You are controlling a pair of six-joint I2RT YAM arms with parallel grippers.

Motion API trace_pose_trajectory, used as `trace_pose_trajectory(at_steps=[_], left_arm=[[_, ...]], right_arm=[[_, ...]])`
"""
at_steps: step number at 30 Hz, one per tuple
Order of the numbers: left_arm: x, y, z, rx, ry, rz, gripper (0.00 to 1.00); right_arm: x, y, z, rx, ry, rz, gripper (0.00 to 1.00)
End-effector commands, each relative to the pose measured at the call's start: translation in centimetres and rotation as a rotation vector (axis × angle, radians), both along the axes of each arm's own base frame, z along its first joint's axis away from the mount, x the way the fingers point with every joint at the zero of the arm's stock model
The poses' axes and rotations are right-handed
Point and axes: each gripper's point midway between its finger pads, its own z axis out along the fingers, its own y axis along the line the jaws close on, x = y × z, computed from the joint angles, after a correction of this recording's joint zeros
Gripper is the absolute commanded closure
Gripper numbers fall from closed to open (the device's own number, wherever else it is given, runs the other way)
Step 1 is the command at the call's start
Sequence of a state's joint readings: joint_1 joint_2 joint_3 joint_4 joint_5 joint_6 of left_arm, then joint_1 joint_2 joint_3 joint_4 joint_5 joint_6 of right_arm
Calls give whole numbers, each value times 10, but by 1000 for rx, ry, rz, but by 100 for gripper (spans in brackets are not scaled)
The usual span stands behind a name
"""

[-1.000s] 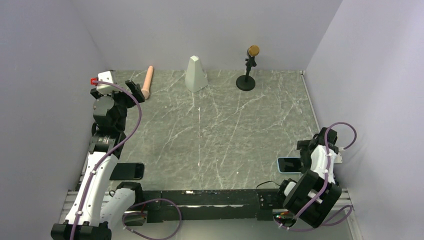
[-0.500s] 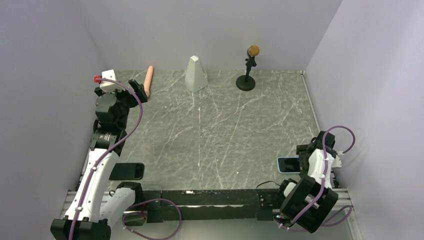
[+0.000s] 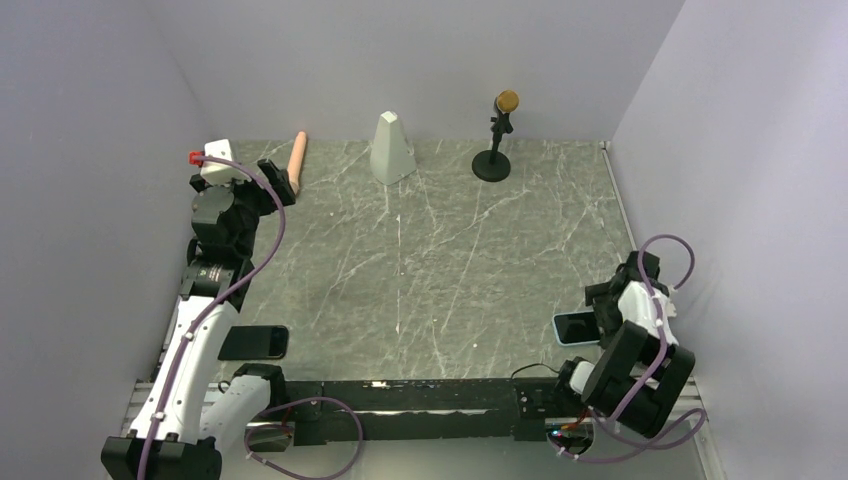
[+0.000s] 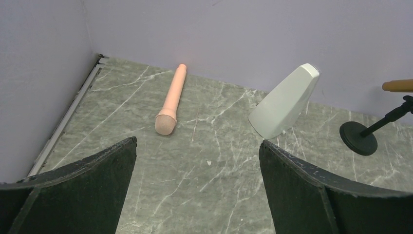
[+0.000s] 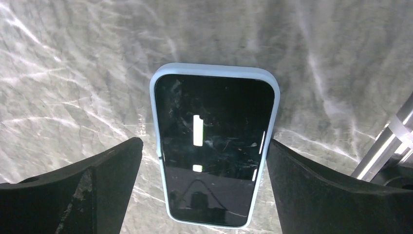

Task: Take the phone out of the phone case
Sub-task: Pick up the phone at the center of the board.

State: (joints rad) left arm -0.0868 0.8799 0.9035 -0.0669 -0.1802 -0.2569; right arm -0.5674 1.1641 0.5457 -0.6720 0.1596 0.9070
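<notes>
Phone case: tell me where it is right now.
The phone case, phone inside, lies flat by the table's near right corner, directly under the open right pincer, centred in the right wrist view.

- From the top camera the light is soft, even and fairly bright, falling from overhead. The lavender walls and the marbled tabletop (image 3: 450, 260) show no hot spots.
- Shadows are short and faint. A small dark patch hugs the microphone stand (image 3: 491, 163) and the white tapered block (image 3: 391, 150).
- In the left wrist view the pink microphone (image 4: 171, 100) is sharp. The left hand (image 4: 197, 161) shows near-black fingers (image 4: 83, 185) with little detail. The white tapered block leans, a wide-angle distortion.
- In the right wrist view the phone (image 5: 214, 161) has a glossy screen that mirrors bright bars of light and shows smudges. The marble veins around it look soft and streaky.
</notes>
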Motion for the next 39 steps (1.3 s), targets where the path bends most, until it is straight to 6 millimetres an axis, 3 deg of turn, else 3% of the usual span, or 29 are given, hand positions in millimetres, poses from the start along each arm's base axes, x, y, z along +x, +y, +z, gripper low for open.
trace_pose_trajectory(at_steps=[1, 5, 11, 14, 17, 20, 24, 27, 32, 36, 39], left_arm=[[0, -3, 25, -11, -60, -15, 1], [-3, 2, 28, 1, -68, 6, 1], [-4, 2, 30, 2, -69, 7, 1], [-3, 0, 29, -3, -63, -2, 1], [-3, -1, 30, -8, -64, -6, 1], [-3, -2, 31, -10, -65, -11, 1], [-1, -4, 30, -10, -63, -24, 1], [3, -12, 27, -14, -53, -66, 1], [18, -46, 21, -62, -13, -234, 1], [35, -85, 6, -144, 88, -411, 1], [44, -119, -17, -193, 207, -555, 1]], right_arm=[[27, 11, -12, 6, -10, 86, 0], [37, 22, -15, 19, 66, 130, 0], [34, 34, -27, 76, 185, 179, 0], [29, 42, -35, 120, 215, 183, 7], [24, 46, -42, 134, 225, 190, 20], [26, 46, -44, 124, 194, 204, 47], [36, 44, -37, 88, 137, 244, 74], [48, 41, -26, 62, 96, 323, 100], [89, 52, 11, -66, -46, 617, 100], [128, 99, 59, -160, -331, 907, 100], [143, 151, 93, -205, -480, 1136, 100]])
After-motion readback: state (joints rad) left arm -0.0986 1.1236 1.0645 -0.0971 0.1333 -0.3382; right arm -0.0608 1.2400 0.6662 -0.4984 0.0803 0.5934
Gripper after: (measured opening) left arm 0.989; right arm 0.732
